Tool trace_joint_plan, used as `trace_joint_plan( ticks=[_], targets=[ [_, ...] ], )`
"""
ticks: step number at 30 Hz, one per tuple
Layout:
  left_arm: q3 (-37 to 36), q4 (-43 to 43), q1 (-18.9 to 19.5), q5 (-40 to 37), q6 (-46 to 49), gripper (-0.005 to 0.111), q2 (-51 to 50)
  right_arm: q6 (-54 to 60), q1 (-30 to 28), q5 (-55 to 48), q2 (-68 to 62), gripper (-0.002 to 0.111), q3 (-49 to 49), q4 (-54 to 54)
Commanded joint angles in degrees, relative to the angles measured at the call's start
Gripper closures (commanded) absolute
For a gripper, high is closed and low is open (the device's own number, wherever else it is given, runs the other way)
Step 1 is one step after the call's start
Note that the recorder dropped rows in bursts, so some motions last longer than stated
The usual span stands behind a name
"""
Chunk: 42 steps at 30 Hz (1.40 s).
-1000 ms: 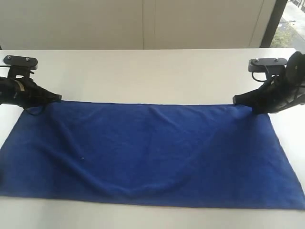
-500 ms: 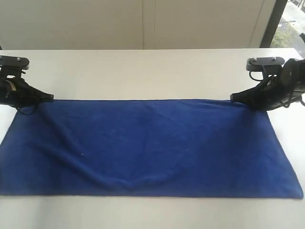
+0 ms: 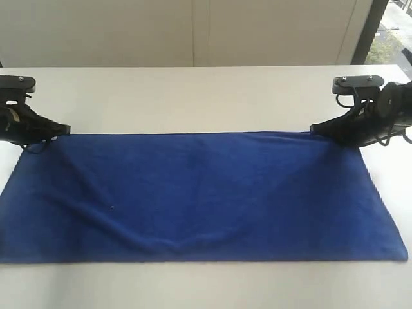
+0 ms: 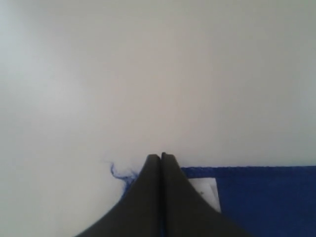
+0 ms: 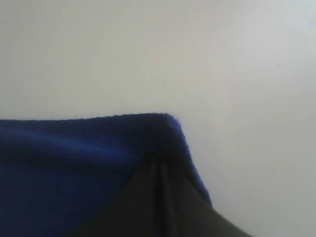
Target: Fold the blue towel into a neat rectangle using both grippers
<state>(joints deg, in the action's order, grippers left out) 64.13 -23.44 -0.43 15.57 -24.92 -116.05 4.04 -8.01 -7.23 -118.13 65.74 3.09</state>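
Bench note, folding trial.

The blue towel (image 3: pixel 199 193) lay flat on the white table (image 3: pixel 193 96) as one long strip, with its far edge drawn straight. A soft ridge ran across the cloth towards the middle of the near edge.

The left gripper (image 3: pixel 61 131) sat at the far left corner and the right gripper (image 3: pixel 317 131) at the far right corner, both low to the table.

Left wrist view: the jaws of the left gripper (image 4: pixel 161 157) were pressed together right at the corner. A white label (image 4: pixel 205 190) lay just beside one finger and a loose thread (image 4: pixel 116 173) trailed out on the other side. I could not tell whether any cloth was pinched between the jaws.

Right wrist view: the right gripper (image 5: pixel 158 165) was clamped, and the towel corner rose over its tips, so I judged it to be holding the cloth.

Judgement: this was the step between folds, with the far edge held taut. The next move would need both ends raised together and kept level, then carried over to meet the near edge squarely. If the left end was not truly gripped, that side would lag and skew the fold.
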Motion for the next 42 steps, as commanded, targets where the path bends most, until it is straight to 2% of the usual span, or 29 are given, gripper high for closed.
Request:
trace_joint_plan(
  ticks=[1, 8, 13, 16, 18, 21, 26, 30, 36, 42],
  targets=[
    [-0.08, 0.25, 0.3, -3.76, -1.19, 0.107, 4.01, 0.35, 0.02, -2.61, 2.28, 0.108, -0.24, -0.21],
    [-0.08, 0.25, 0.3, -14.52, -1.19, 0.107, 10.46, 0.35, 0.02, -6.89, 9.28, 0.108, -0.24, -0.21],
    [-0.08, 0.75, 0.3, -29.9, -0.25, 0.107, 15.75, 0.35, 0.02, -14.14, 13.68, 0.108, -0.24, -0.21],
    [-0.19, 5.75, 0.3, -37.6, 5.11, 0.107, 18.28, 0.35, 0.02, -17.55, 15.3, 0.108, -0.61, -0.08],
    [-0.61, 13.04, 0.3, -40.9, 13.0, 0.107, 19.82, 0.35, 0.14, -18.52, 16.31, 0.108, -1.69, 0.37],
    [-3.15, 24.34, 0.3, -42.97, 22.81, 0.107, 22.36, 0.35, 1.04, -19.09, 17.66, 0.108, -4.23, 0.51],
    [-9.7, 33.59, -0.04, -43.07, 29.98, 0.107, 27.1, 0.35, 3.71, -18.84, 19.81, 0.108, -8.78, 1.44],
    [-13.46, 33.7, -3.35, -43.22, 30.25, 0.107, 30.73, 0.35, 5.79, -21.81, 20.03, 0.108, -9.66, 3.95],
    [-16.65, 33.59, -8.17, -43.59, 32.09, 0.107, 30.33, 0.35, 7.98, -25.37, 20.03, 0.108, -9.88, 3.84],
    [-19.76, 33.59, -8.92, -40.82, 32.42, 0.107, 26.83, 1.37, 8.01, -24.59, 20.03, 0.108, -11.66, 3.73]
  ],
)
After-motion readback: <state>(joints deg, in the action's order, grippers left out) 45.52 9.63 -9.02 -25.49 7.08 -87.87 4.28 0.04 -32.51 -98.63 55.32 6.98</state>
